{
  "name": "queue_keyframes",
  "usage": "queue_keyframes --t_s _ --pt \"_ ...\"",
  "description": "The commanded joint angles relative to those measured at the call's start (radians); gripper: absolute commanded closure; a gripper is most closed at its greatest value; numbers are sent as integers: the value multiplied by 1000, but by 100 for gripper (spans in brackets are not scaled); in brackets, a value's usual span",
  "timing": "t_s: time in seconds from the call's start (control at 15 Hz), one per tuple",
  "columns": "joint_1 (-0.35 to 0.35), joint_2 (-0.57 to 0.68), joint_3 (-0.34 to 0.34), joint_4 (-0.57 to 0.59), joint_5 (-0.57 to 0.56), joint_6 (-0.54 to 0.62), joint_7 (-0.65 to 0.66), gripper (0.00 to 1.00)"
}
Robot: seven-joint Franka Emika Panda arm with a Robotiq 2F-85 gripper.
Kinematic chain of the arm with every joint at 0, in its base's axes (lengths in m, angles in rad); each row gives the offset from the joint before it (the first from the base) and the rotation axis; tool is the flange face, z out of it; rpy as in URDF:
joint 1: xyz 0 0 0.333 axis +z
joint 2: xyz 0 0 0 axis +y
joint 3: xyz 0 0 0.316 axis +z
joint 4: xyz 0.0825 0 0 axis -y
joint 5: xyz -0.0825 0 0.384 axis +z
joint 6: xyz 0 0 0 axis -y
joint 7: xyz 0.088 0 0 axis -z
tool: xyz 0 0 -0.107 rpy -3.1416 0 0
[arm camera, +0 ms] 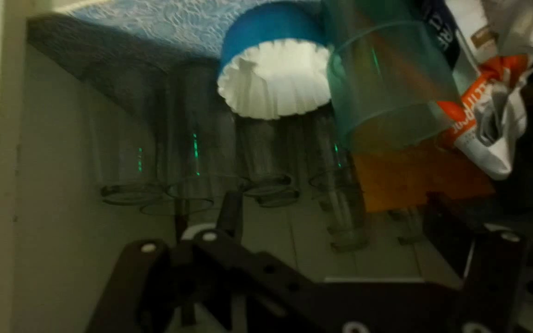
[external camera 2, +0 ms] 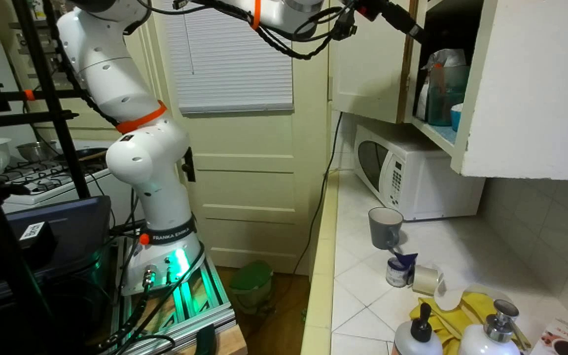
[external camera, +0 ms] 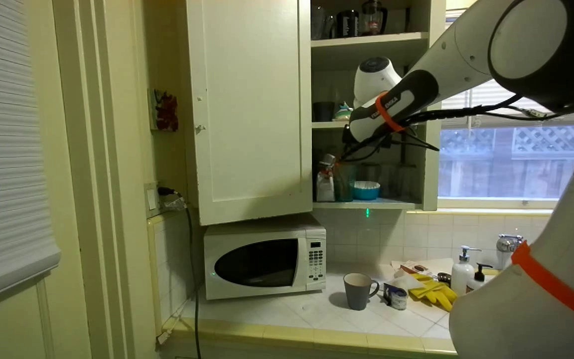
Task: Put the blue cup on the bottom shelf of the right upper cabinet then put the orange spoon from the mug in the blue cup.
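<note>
Apparently both steps done: blue cup [external camera 2: 451, 98] on bottom shelf [external camera: 391, 205], orange spoon [arm camera: 451, 111] inside it. Tool [arm camera: 336, 212] spread wide, empty; likely just retreat remains.

I note the tumbler [arm camera: 380, 85] as translucent teal, the spoon [arm camera: 450, 110] orange-red, the mug [external camera: 357, 293] grey. The shelf liner [arm camera: 174, 23] I read as blue, pale-swirled; gloves [external camera: 435, 293], yellow.
</note>
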Motion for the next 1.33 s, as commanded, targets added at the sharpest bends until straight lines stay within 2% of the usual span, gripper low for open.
queue_keyframes --t_s 0.0,0.2,0.53,0.67,0.73,1.27 --pt "49 -55 -24 -29 20 -168 23 0" --pt "81 -74 -43 -41 23 -265 13 0" --pt "148 -81 -95 -72 96 -372 -59 0" --pt "153 -82 -111 -93 109 -336 -39 0" --pt "144 -56 -95 -54 72 -347 -26 0" --pt "150 -58 -106 -65 82 -346 -27 0"
